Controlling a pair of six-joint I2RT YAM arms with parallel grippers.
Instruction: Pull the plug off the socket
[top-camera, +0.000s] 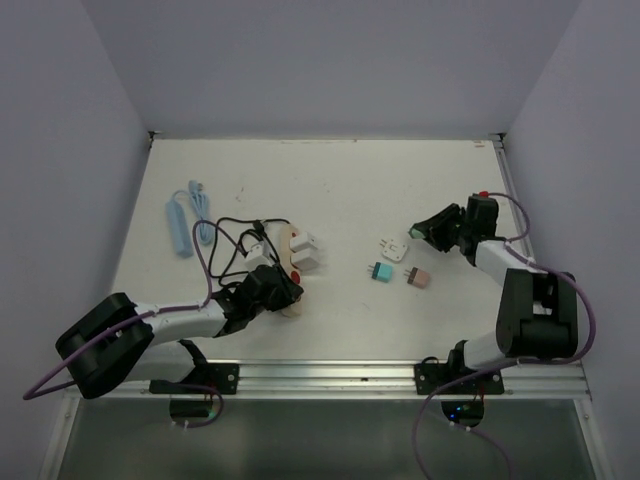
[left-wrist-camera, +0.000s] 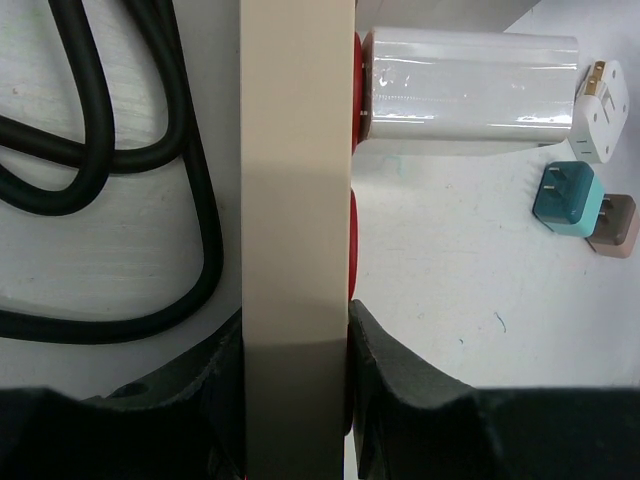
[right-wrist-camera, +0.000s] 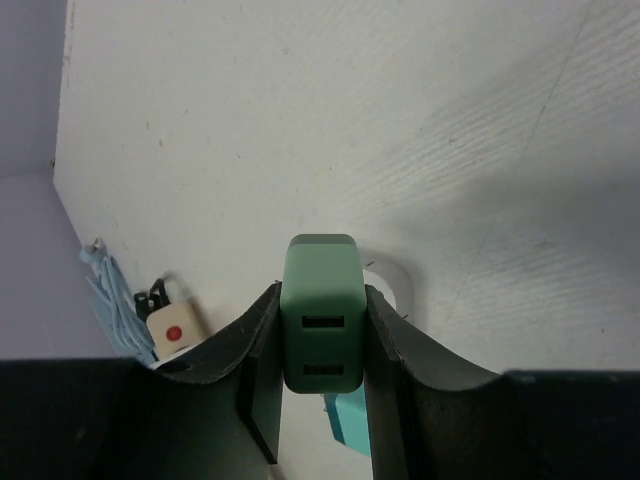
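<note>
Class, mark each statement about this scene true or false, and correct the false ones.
1. The left gripper is shut on the beige power strip. True.
2. The right gripper is empty. False: it holds a green plug.
3. A white plug sits in the beige power strip. True.
4. The teal plug is in the strip too. False: it lies loose on the table beside a brown plug.

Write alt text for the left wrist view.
The left gripper clamps the near end of the beige power strip, which runs up the middle of the frame. A white plug sits in its right side, a black cord loops on its left, and a teal adapter and a brown adapter lie farther right.
</note>
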